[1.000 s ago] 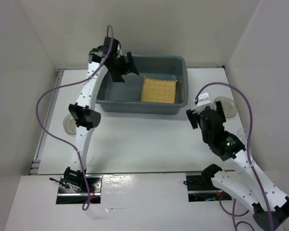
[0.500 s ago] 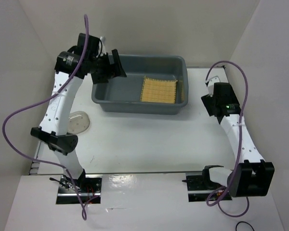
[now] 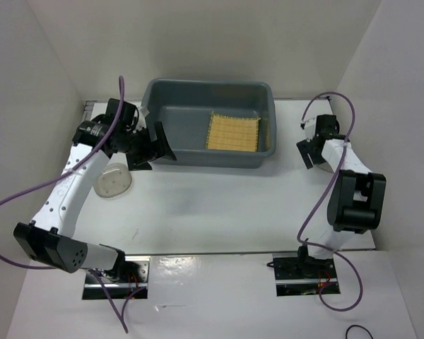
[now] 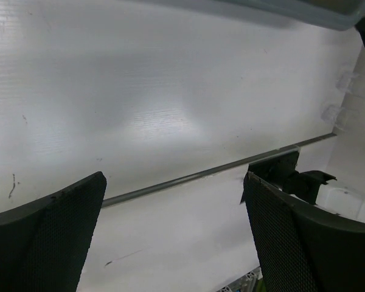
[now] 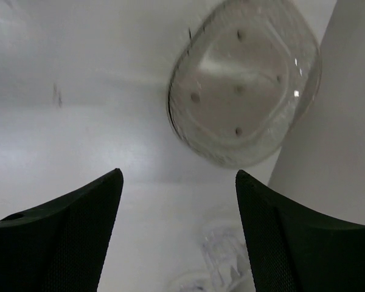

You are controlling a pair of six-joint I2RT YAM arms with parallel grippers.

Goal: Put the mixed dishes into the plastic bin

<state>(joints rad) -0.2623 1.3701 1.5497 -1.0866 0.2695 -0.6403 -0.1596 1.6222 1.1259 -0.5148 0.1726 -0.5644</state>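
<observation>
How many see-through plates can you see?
2. One see-through round plastic plate lies on the white table, left of the big grey plastic bin. A second clear plate lies near the right wall, in front of the right gripper. Others may be hidden.

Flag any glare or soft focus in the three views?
Top external: evenly lit and sharp, mild sheen on the near ledge. Left wrist: broad glare patch on the table. Right wrist: clear plate soft, bright glints on its rim; cup blurred at the bottom edge.
</observation>
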